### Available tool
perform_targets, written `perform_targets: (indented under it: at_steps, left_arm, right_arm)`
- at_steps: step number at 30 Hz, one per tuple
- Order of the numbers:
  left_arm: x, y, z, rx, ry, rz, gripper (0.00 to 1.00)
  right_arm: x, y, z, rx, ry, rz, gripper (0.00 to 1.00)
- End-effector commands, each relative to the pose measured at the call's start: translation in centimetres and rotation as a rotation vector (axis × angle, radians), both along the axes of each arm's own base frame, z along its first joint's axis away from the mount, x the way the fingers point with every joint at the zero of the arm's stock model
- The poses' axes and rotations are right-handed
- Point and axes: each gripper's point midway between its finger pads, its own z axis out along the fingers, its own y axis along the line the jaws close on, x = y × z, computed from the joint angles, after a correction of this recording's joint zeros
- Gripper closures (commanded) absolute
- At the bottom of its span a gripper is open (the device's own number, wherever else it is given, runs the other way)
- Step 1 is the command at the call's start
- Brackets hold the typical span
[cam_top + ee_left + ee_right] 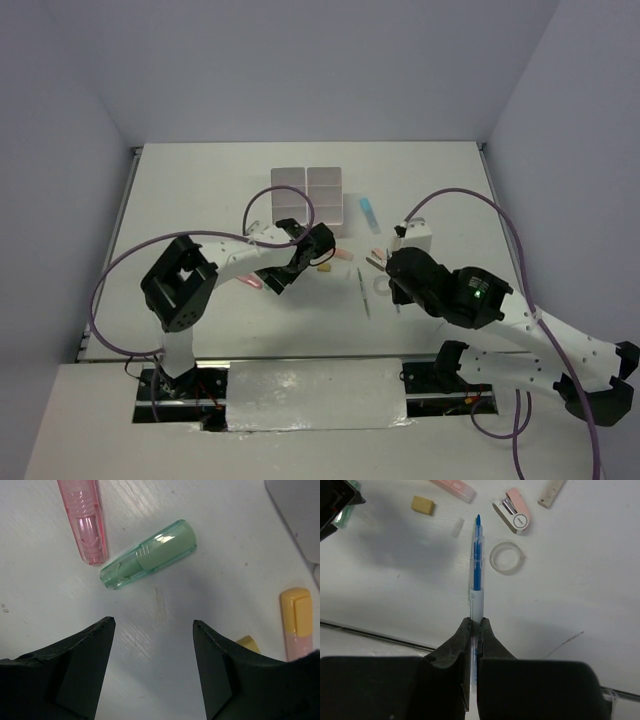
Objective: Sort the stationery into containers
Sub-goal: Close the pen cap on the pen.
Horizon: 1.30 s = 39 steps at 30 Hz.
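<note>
White containers [308, 178]: grid block at the far middle of the table; contents too small to tell.
Writing: faint mark on the blue pen [477, 565] barrel, unreadable.
Right gripper [475, 625]: clenched on the blue pen, tip pointing away, just left of the tape ring [506, 557].
Left gripper [152, 622]: fingers spread, grasping nothing, just short of the green marker [148, 555].
Green marker: lying flat beside the pink marker [85, 517], outside the containers.

The tape ring [493, 560] lies right of the pen [476, 575], containers [306, 200] behind.
</note>
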Motion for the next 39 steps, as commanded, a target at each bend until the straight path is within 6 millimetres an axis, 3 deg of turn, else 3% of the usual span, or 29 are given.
perform_targets:
  at_steps: [1,20,39]
  left_arm:
    - [0.0,-0.1,-0.8,0.004,0.047,0.002,0.23]
    - [0.6,-0.4,-3.0,-0.010,0.118,0.029,0.26]
    - [-0.9,0.6,-5.2,0.002,0.186,0.058,0.33]
  right_arm:
    - [0.7,1.3,0.5,0.044,-0.026,0.010,1.00]
    - [0.5,1.2,-0.6,0.028,-0.013,0.027,1.00]
    - [0.5,1.5,-1.2,0.027,-0.007,0.033,1.00]
